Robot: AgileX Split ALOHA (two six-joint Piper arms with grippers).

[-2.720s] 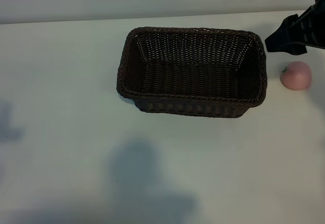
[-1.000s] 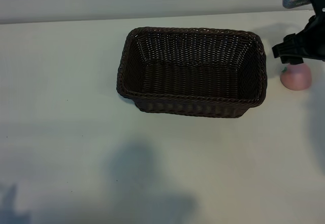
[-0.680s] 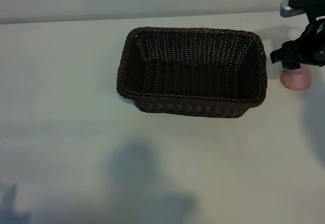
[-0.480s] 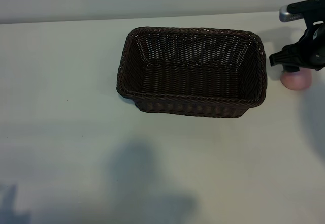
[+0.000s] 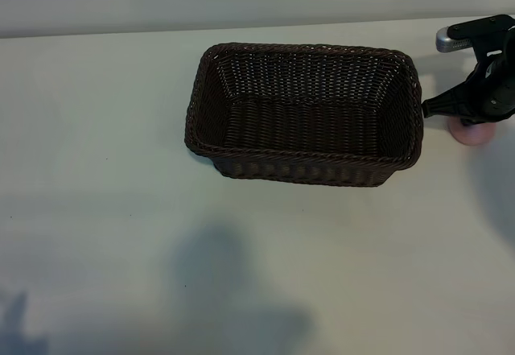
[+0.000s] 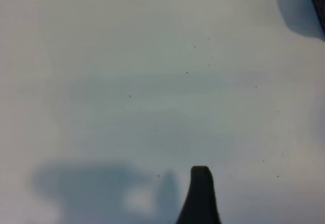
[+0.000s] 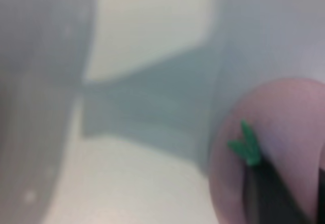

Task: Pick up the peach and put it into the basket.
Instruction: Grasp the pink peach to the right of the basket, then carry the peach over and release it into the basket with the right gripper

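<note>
The dark-brown woven basket [image 5: 306,48] stands empty in the middle of the white table. Just past its right end the pale-pink peach [image 5: 471,134] rests on the table. My right gripper [image 5: 476,107] is down on top of it and hides its upper half. In the right wrist view the peach [image 7: 284,127] fills the corner, its green leaf mark showing, with a dark fingertip [image 7: 269,196] pressed against it. The left arm is out of the exterior view. One fingertip [image 6: 200,186] of my left gripper hangs over bare table, holding nothing.
The white tabletop [image 5: 121,210] spreads wide to the left of and in front of the basket. The peach lies close to the table's right side, a short gap from the basket's right wall [image 5: 414,113].
My right gripper has come down from just above the peach onto it and is closing its fingers. The peach and basket have not shifted.
</note>
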